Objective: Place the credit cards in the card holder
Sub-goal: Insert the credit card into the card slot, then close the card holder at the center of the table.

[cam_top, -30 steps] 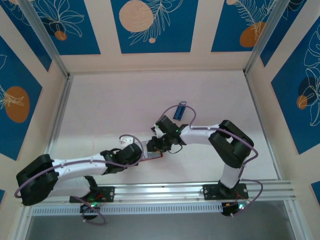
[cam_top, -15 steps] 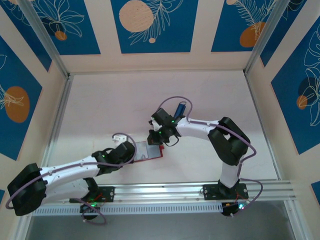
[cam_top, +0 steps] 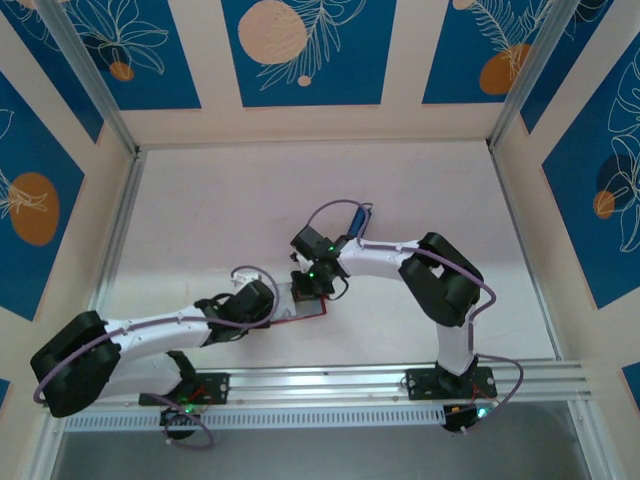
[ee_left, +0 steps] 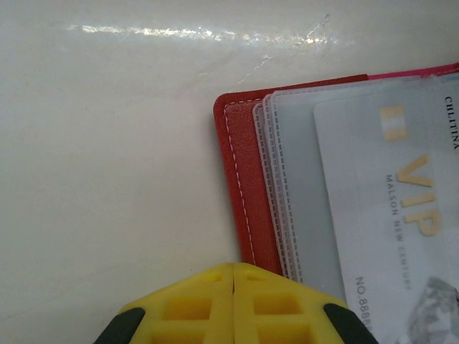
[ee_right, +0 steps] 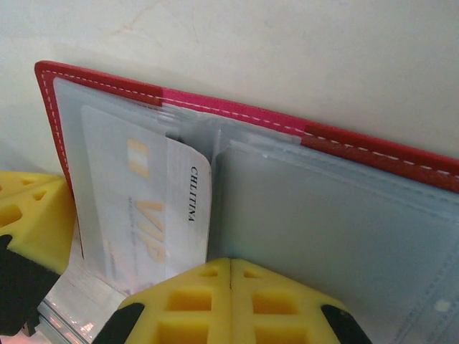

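Right hand [ee_right: 231, 262] shifted onto card holder [ee_right: 373, 152]; left hand [ee_left: 234, 268] at its edge.

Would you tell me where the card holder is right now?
The card holder lies open on the table, near the middle of the top view, between the shut left gripper and the shut right gripper.

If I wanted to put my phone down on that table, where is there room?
Bare: the table along the back wall and down its left rail, and the strip between the right arm and the right rail. Crowded: the middle, where the left gripper and right gripper, both shut, meet at the open card holder, a blue credit card just beyond.
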